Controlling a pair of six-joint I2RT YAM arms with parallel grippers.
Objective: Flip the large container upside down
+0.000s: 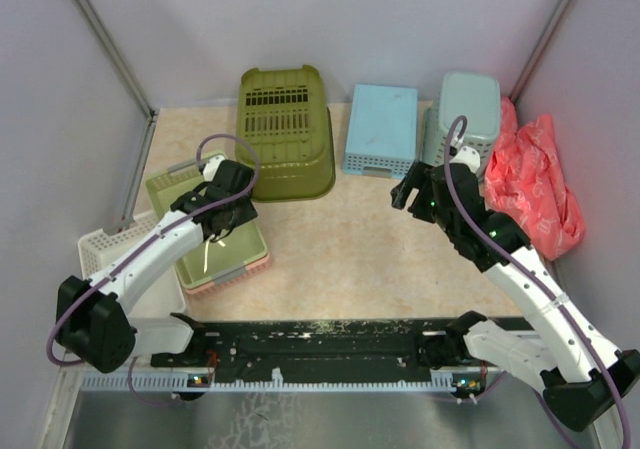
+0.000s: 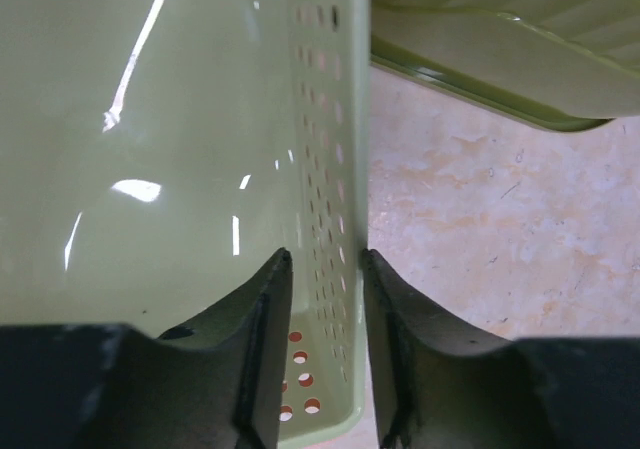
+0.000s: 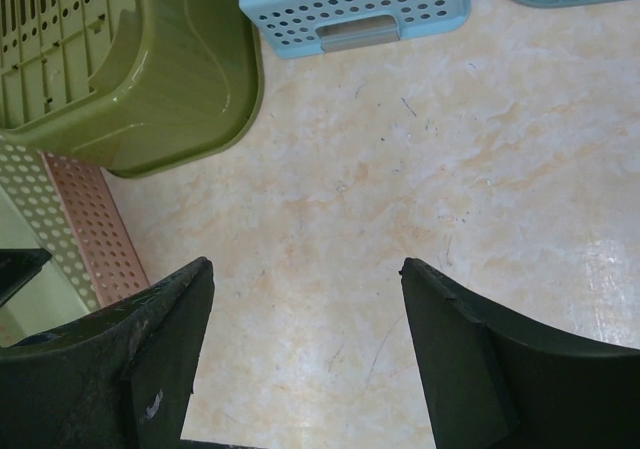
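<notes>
Olive-green plastic, the tub (image 1: 285, 134) stands at the far side of the worktop (image 1: 340, 239), between the tray (image 2: 150, 119) and a blue basket (image 1: 380, 129).

The left hand (image 2: 325, 267) is almost closed. Its two fingers stand on either side of the tray's perforated side wall, and the wall fills the narrow gap, so the hand looks clamped on it. The right hand (image 3: 305, 274) is spread wide and holds nothing. It hangs over bare worktop, apart from the tub and the basket.

From above, the left fingers are hidden under the wrist, and only the wrist view shows the grip. That view cuts the tub down to a strip of rim at its top edge. The right wrist view shows only one corner of the tub. The tub's mouth cannot be seen in any view.

The tub lies with its slotted bottom facing up and its rim down on the worktop. Its long axis runs from near to far, away from the arm bases.
</notes>
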